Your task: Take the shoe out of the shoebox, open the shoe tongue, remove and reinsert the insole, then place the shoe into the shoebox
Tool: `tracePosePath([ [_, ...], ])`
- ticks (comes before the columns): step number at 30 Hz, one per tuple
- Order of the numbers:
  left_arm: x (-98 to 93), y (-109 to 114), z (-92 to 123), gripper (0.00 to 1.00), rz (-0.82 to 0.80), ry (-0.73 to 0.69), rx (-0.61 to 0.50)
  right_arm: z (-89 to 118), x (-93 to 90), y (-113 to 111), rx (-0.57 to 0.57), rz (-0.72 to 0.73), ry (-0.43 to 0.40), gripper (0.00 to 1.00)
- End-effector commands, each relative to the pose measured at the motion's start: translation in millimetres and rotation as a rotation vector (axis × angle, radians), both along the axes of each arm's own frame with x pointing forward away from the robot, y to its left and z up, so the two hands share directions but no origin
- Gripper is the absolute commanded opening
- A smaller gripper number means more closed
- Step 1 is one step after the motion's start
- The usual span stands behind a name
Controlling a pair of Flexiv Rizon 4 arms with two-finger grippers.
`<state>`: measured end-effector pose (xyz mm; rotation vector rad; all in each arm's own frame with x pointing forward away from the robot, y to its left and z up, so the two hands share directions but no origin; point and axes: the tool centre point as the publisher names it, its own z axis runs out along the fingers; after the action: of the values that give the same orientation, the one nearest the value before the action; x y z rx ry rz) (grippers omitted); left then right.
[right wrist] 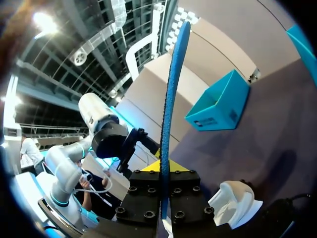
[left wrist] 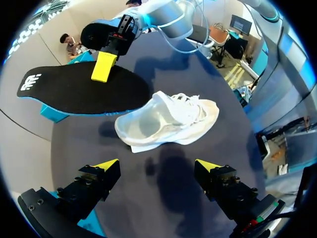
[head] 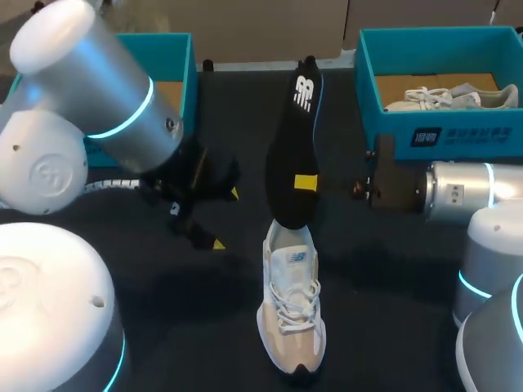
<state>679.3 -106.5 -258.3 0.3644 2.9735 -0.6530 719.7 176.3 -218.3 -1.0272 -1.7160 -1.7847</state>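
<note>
While reaching in from the right, clamps the black insole [head: 290,139] in the right tool [head: 305,182], fingers narrow on its two faces, one yellow tip flat against the black top side. Holds it off the counter [head: 392,269] at mid-scene, long axis running far to near: logo end far, other end near and lower, right over the heel opening of the shoe [head: 291,314]. Cannot tell whether touching the shoe there. From the right wrist, shows only as a thin blue edge rising ahead from between the fingers.

Below and nearer: white and beige shoe, upright on its sole on the counter, long axis also far to near, heel far, toe near, tongue and laces facing up.

Left of the insole: left tool [head: 226,219], spread wide, gripping nothing, yellow tips well apart above the counter, shoe lying ahead of it in its own wrist view.

Far right: teal shoebox [head: 425,131], open, with a second pale shoe [head: 445,98] lying inside. Far left: another teal box [head: 181,57], partly hidden behind the left arm [head: 90,90].
</note>
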Motion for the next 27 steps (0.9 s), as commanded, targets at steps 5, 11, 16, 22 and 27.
tracePosePath([
  [5,18.6,-8.1,-51.5,1.0,-0.015,-0.005,-0.069,-24.0,15.6,6.4,0.023,0.01,-0.006,0.0],
  [11,28.8,-13.5,-62.5,1.0,-0.02,0.033,-0.116,-36.8,19.5,8.3,0.043,0.012,-0.021,0.0],
  [16,28.8,-13.5,-62.5,1.0,-0.02,0.033,-0.116,-36.8,19.5,8.3,0.043,0.012,-0.021,0.0],
  [22,28.8,-13.5,-62.5,1.0,-0.02,0.033,-0.116,-36.8,19.5,8.3,0.043,0.012,-0.021,0.0],
  [27,25.4,-21.7,-79.0,1.0,0.012,0.065,-0.144,-47.5,19.5,8.5,0.047,0.01,-0.041,0.0],
])
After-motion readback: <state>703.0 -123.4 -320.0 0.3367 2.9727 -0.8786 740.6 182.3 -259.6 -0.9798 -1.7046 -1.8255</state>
